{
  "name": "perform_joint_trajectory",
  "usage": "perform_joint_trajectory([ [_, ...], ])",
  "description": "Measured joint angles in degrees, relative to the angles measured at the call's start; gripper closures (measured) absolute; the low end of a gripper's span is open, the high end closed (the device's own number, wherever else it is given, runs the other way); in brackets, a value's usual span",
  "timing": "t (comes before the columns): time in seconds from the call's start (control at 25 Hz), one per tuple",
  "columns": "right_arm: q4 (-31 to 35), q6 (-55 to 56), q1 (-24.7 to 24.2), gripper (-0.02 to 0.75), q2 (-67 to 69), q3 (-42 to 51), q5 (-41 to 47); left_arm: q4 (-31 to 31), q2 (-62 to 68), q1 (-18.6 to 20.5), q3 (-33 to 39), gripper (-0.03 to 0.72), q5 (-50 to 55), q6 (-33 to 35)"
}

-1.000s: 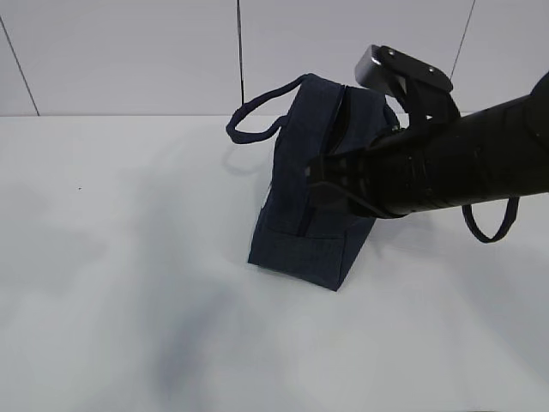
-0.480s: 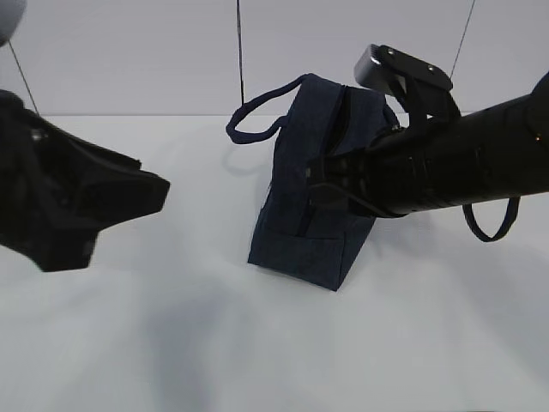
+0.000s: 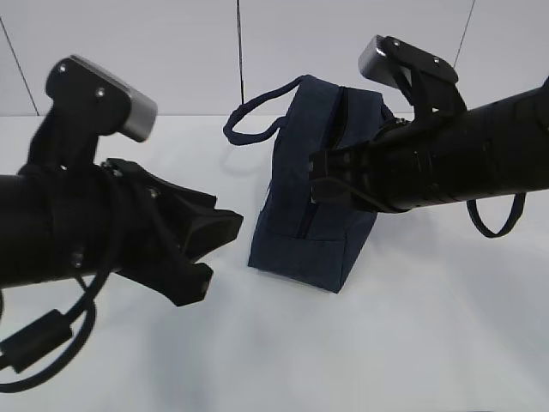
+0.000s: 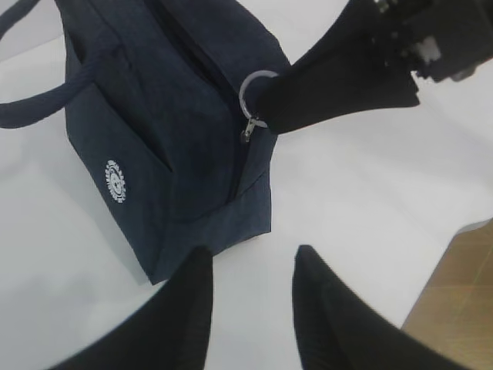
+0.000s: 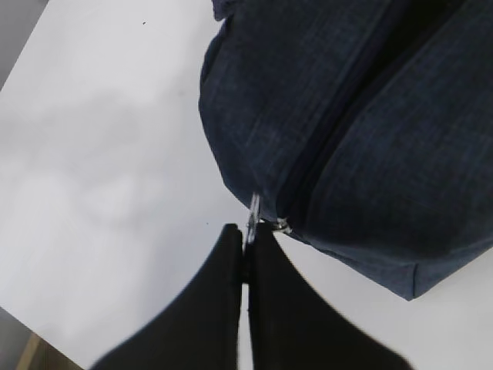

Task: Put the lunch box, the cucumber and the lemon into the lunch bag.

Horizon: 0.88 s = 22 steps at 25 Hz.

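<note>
OK, lunch bag (image 3: pixel 313 184) stands mid-table (image 3: pixel 429 343). Round white logo (image 4: pixel 115 181) shows only in the left wrist view, its writing too small to read. Right gripper (image 5: pixel 245 247) is pinched tight on the zipper's ring pull (image 4: pixel 254 85). Left gripper (image 4: pixel 250 270) hovers near the bag's bottom corner, jaws apart, holding nothing.

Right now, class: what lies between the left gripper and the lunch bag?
Only bare white table; the left wrist view shows the open left gripper just short of the lunch bag.
</note>
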Motion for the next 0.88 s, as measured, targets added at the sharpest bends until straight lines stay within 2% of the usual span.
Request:
perform_joint_trajectory([
  [0.52, -0.1, -0.1, 0.0, 0.737, 0.0, 0.0, 0.0, 1.7, 17.6, 0.6, 0.0, 0.431, -20.1, 0.1],
  [0.72, -0.1, -0.1, 0.0, 0.737, 0.0, 0.0, 0.0, 1.7, 21.4, 5.0, 0.0, 0.420, -27.4, 0.1],
  [0.88, -0.1, -0.1, 0.0, 0.737, 0.0, 0.0, 0.0, 1.7, 24.1, 8.1, 0.0, 0.349, -31.7, 0.1],
])
